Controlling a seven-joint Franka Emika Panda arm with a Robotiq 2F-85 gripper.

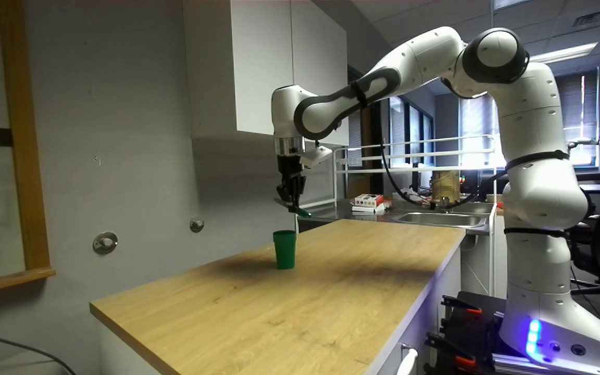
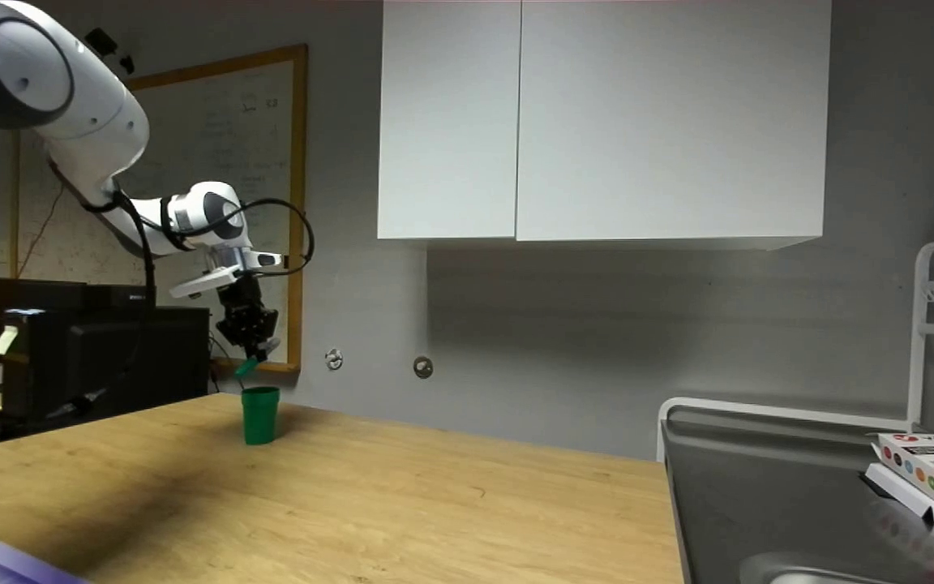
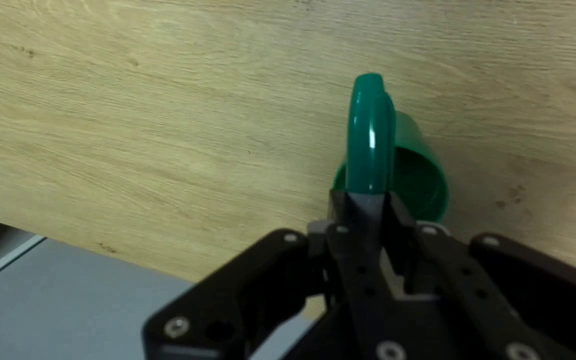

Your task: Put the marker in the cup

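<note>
Wood-grain countertop (image 1: pixel 300 312), upright green cup (image 1: pixel 285 250), grey wall (image 1: pixel 117 151), white cabinets (image 2: pixel 670 122)

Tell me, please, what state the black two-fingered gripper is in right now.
Gripper: closed, holding the slender marker with a glossy green cap.

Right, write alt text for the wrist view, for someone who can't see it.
A black gripper holds a green-capped marker above an upright green cup, hiding part of the cup's open mouth. Wood-grain tabletop fills most of the background.
</note>
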